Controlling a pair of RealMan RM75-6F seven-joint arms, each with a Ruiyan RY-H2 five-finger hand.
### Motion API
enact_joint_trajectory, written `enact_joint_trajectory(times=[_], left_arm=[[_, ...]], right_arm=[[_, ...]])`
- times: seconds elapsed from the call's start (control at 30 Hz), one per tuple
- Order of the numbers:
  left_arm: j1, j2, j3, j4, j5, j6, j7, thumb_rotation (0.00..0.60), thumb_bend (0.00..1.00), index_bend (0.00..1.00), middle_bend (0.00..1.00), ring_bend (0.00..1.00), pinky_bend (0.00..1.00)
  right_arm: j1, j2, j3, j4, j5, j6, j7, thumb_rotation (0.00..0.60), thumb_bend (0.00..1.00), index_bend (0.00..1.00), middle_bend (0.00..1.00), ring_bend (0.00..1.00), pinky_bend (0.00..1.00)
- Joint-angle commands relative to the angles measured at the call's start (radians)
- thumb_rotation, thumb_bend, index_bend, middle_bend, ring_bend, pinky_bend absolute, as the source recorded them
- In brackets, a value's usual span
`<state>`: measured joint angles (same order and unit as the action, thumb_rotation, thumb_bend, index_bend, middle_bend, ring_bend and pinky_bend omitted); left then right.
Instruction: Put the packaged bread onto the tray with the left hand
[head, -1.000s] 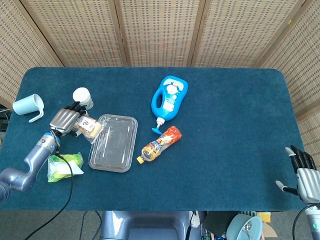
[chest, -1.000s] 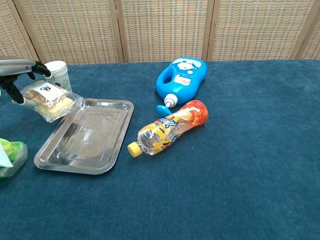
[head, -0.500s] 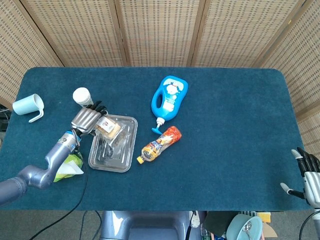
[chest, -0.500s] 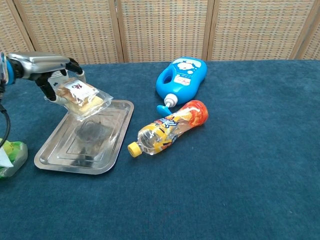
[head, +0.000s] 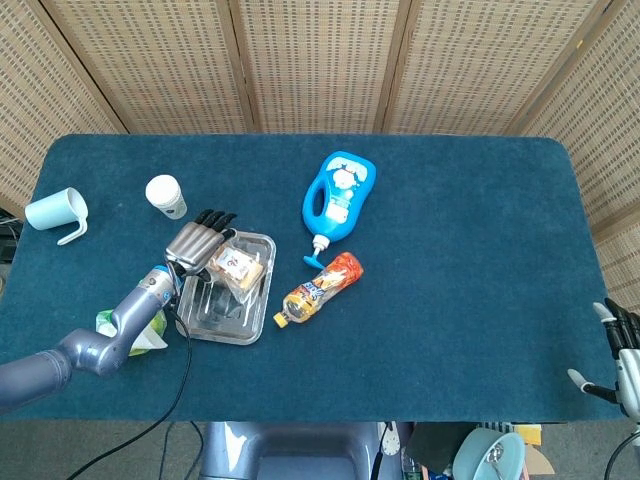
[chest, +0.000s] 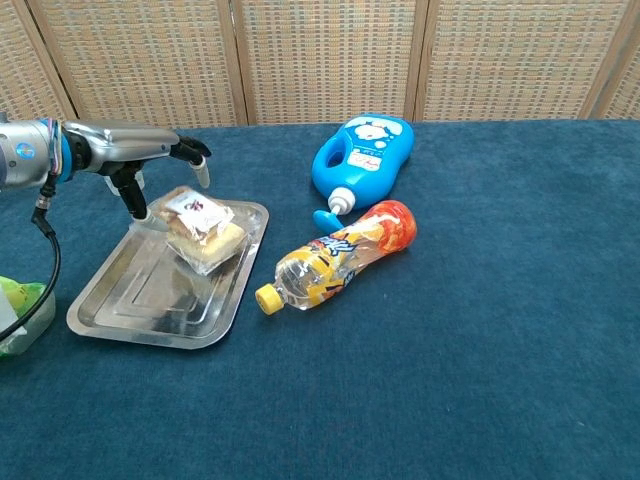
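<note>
The packaged bread (head: 241, 267) (chest: 205, 228), a clear wrapper with a white label, lies on the right part of the metal tray (head: 215, 335) (chest: 140, 295), one end propped up. My left hand (head: 196, 244) (chest: 150, 160) hovers over the tray's far left corner, just left of the bread, its fingers spread and nothing in them. My right hand (head: 624, 356) shows only at the bottom right edge of the head view, off the table, fingers apart and empty.
A blue bottle (head: 338, 195) (chest: 362, 155) lies behind an orange drink bottle (head: 320, 290) (chest: 340, 255), both right of the tray. A paper cup (head: 166, 196) stands and a light blue mug (head: 55, 212) lies on its side at the far left. A green packet (head: 140, 330) (chest: 20, 310) lies near the left arm.
My left hand carried the bread rightward from beside the tray to over it, then let go; the bread now lies on the tray. My right hand barely moved.
</note>
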<state>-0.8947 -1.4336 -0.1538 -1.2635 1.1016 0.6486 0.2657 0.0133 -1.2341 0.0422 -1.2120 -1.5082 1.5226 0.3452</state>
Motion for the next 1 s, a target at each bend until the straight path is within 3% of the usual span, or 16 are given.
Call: enact_joint_trajectory(times=[0.03,0.27,0.53,0.73,0.9,1.0], left_arm=[[0.007,0.064,0.010,-0.085,-0.060,0.005,0.039,0.600,0.13,0.09,0.00,0.00,0.00],[0.014,0.114,0.028,-0.170,-0.100,0.029,0.062,0.600,0.10,0.04,0.00,0.00,0.00],[0.080,0.229,0.049,-0.262,-0.077,0.161,0.083,0.600,0.15,0.04,0.00,0.00,0.00],[0.194,0.387,0.081,-0.403,-0.018,0.310,0.057,0.600,0.15,0.04,0.00,0.00,0.00],[0.367,0.502,0.143,-0.502,0.108,0.541,0.003,0.600,0.16,0.04,0.00,0.00,0.00],[0.436,0.530,0.172,-0.515,0.176,0.626,-0.040,0.600,0.16,0.04,0.00,0.00,0.00]], right_arm=[[0.001,0.004,0.002,-0.011,-0.006,0.006,-0.009,0.600,0.18,0.00,0.00,0.00,0.00],[0.006,0.007,0.004,-0.028,-0.011,0.004,-0.028,0.600,0.18,0.00,0.00,0.00,0.00],[0.002,0.007,0.011,-0.016,0.022,-0.022,-0.005,0.600,0.18,0.00,0.00,0.00,0.00],[0.003,0.000,0.027,0.011,0.049,-0.040,0.043,0.600,0.18,0.00,0.00,0.00,0.00],[0.015,-0.001,0.033,0.023,0.036,-0.041,0.071,0.600,0.18,0.00,0.00,0.00,0.00],[0.021,0.004,0.032,0.015,0.026,-0.042,0.069,0.600,0.18,0.00,0.00,0.00,0.00]])
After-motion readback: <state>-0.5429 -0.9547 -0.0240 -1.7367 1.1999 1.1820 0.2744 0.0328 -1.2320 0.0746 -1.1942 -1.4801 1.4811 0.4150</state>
